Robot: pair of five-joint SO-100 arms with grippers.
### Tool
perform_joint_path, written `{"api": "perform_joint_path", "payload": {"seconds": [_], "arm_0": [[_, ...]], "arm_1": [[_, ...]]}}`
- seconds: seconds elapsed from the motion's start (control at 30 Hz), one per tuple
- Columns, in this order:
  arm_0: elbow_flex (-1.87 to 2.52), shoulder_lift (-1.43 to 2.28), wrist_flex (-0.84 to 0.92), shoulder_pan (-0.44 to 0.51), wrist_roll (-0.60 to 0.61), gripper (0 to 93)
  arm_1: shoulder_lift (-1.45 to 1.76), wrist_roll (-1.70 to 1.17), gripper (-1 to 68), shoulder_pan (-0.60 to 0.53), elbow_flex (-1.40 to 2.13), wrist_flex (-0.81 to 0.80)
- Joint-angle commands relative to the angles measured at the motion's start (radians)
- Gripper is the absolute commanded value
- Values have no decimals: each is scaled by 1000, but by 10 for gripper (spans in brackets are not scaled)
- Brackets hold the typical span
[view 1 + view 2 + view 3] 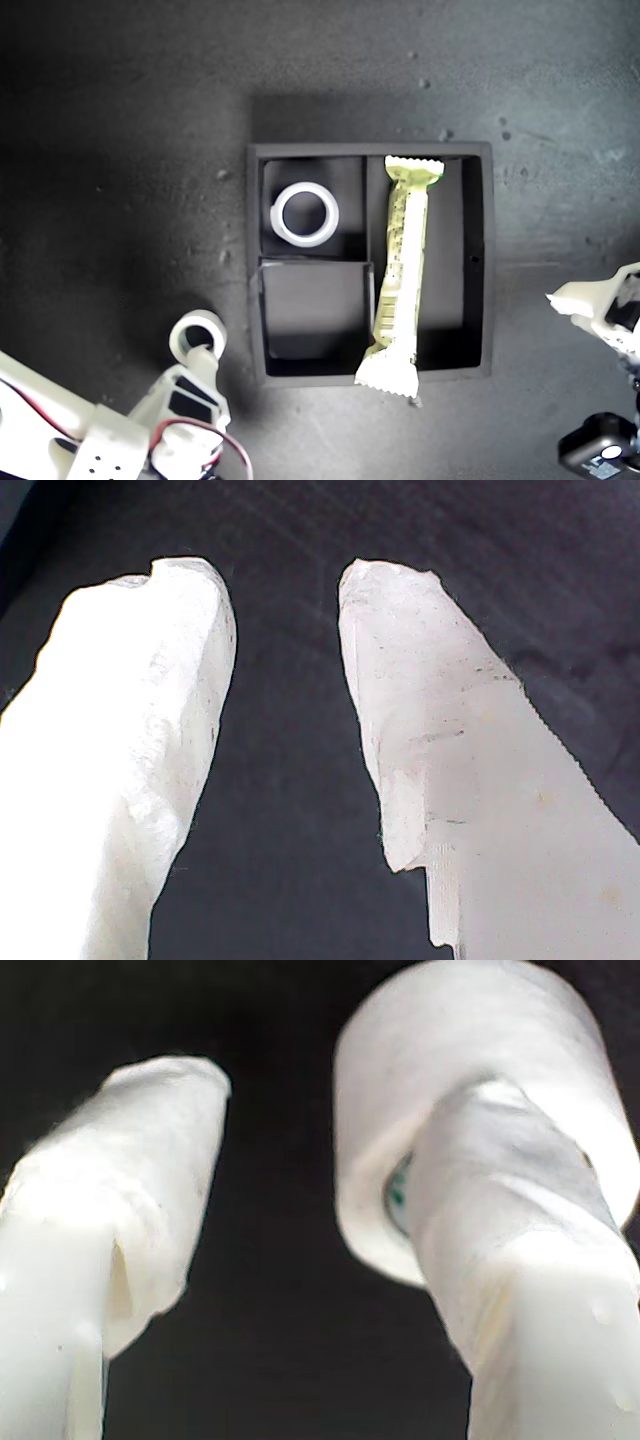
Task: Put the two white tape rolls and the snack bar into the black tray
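The second tape roll (197, 335), white with a greenish inner edge, sat on the table beside the black tray (478, 262). My second gripper (300, 1160) was open, one finger through its hole. My first gripper (285, 590) was open, empty. Another tape roll (305, 213) and the snack bar (400, 280) lay in the tray.

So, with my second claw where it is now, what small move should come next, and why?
Probably close my second claw on the tape roll. One side of the claw is in the roll's hole and the other is apart outside, so nothing is pinched yet. This roll lies outside the black tray, where one small compartment is bare.
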Motion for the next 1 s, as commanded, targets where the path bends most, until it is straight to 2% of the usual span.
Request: {"api": "perform_joint_path", "payload": {"seconds": [0.0,0.27,0.6,0.97], "arm_0": [[3,3,2,-5,-23,148],[-25,63,89,-15,-25,146],[-319,20,272,2,23,144],[-166,-38,273,-48,-32,152]], "arm_1": [[48,6,66,-20,3,-11],[48,-11,66,-12,41,-43],[46,-32,66,3,86,-80],[46,-52,68,-23,95,-103]]}}
